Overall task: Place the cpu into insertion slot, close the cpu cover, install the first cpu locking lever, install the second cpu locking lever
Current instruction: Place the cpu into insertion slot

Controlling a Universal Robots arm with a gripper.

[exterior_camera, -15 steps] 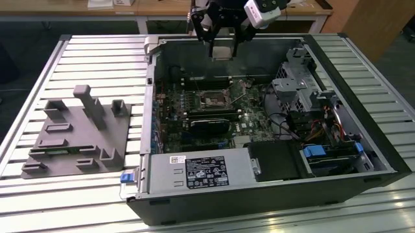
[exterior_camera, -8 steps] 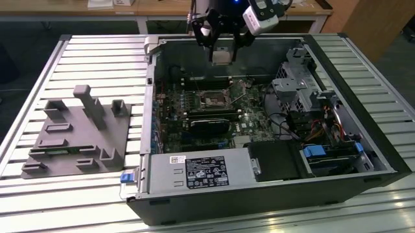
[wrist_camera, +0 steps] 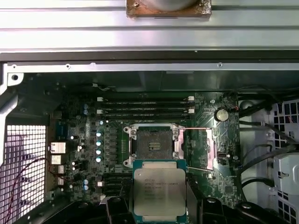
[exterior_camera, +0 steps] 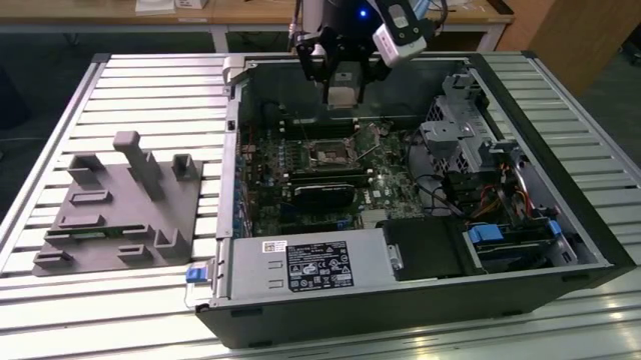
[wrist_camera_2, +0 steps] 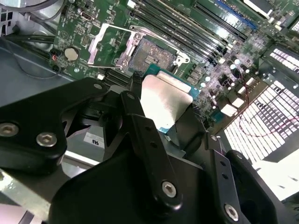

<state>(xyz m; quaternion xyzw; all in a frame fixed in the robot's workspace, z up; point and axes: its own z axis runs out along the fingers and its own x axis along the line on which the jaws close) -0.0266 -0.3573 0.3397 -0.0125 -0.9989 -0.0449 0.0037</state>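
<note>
Holding the cpu [wrist_camera: 159,190] over an open computer case [exterior_camera: 401,300], we hang close to the insertion slot [wrist_camera: 153,145].

We work on a slatted metal table [exterior_camera: 150,97], with a wooden desk [exterior_camera: 251,11] behind it and a grey fixture block [exterior_camera: 120,202] lying on the slats at the exterior view's left. The case lies on its side with its green motherboard [wrist_camera: 224,186] exposed, a labelled power supply box [exterior_camera: 311,266] at its near end and a black card [exterior_camera: 326,196] below the socket. Our gripper [exterior_camera: 341,97] clamps the chip by its edges, its pale metal face showing in both wrist views. The slot sits bare, and the cpu cover [wrist_camera_2: 106,44] is tipped open beside it.
</note>
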